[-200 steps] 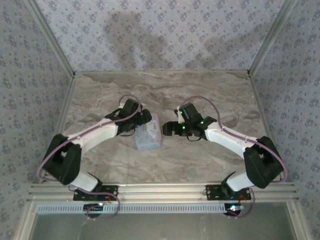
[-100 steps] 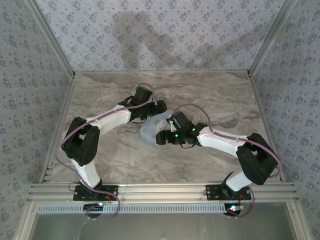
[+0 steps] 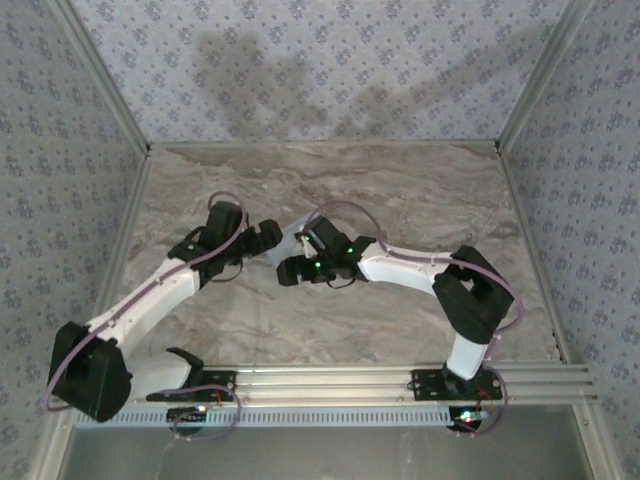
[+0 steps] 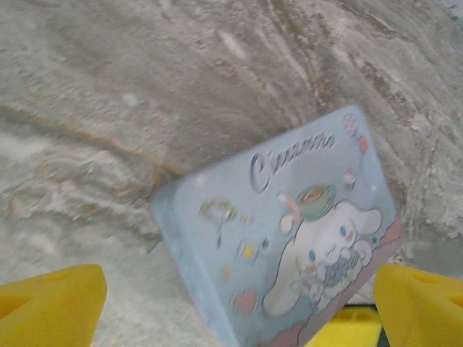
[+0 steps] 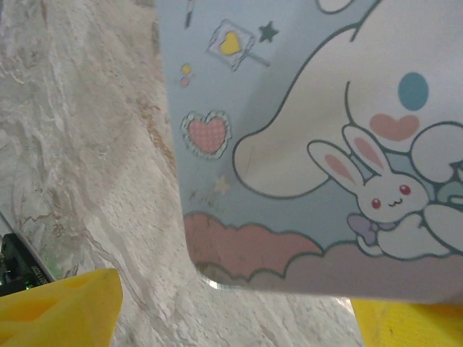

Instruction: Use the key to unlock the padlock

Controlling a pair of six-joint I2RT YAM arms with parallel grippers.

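Marble tabletop (image 3: 400, 190), floral-papered walls (image 3: 320, 70), pale blue box (image 4: 289, 238) mid-table.

one word can be read, on the lid of the light blue cartoon-printed box (image 4: 239, 238) in the left wrist view. it is written in dark blue cursive, begins with a large "c" and looks like "cinnamo"; the last letters are too blurred to settle. it runs along the lid's far side, just above the white long-eared cartoon figure (image 4: 325, 246) printed there.
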